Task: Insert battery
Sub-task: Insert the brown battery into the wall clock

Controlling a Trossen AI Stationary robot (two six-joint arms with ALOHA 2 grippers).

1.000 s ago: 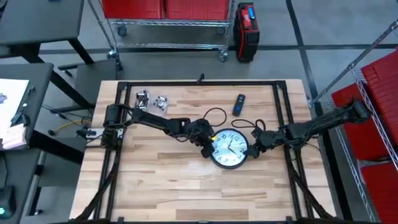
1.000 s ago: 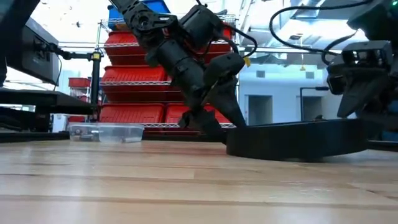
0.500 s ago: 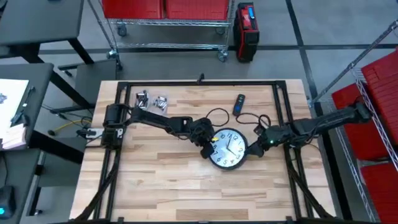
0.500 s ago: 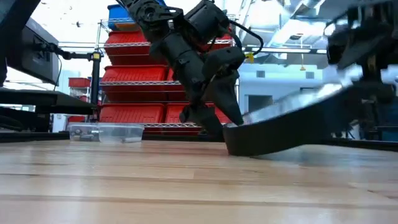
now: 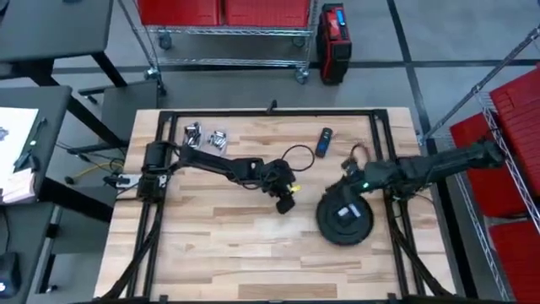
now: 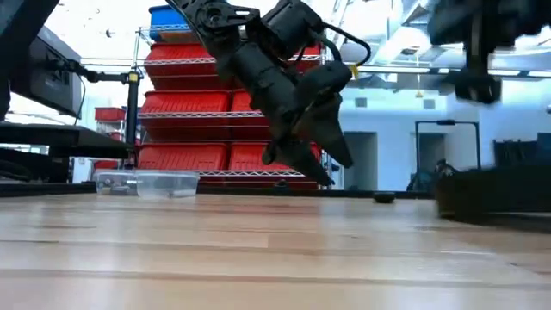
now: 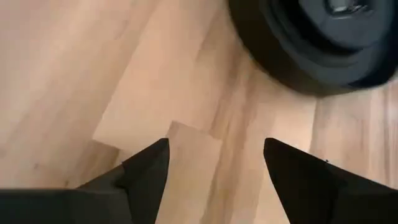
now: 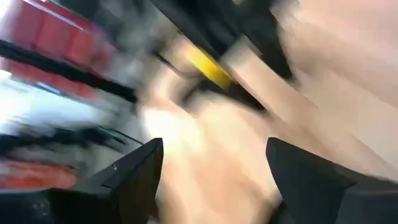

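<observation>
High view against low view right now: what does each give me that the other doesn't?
Only the high view shows the clock lying back-side up, the blue remote-like item near the table's far edge, and the right gripper at the clock's rim. Only the low view shows the left gripper raised clear of the tabletop. Both show the left gripper and the clear container of small parts.

A light wooden table (image 5: 219, 253) with a black metal frame (image 5: 270, 112) around its edge stands on a grey floor. Near its far left corner lie two small clear plastic containers (image 5: 206, 136), side by side; the low view shows them as one clear box (image 6: 146, 182). Beyond the table stands a wire shelving rack (image 5: 224, 34) holding red bins (image 5: 221, 11), with a red and black case (image 5: 335, 31) just beside it. More red bins (image 5: 515, 110) sit at the right.
</observation>
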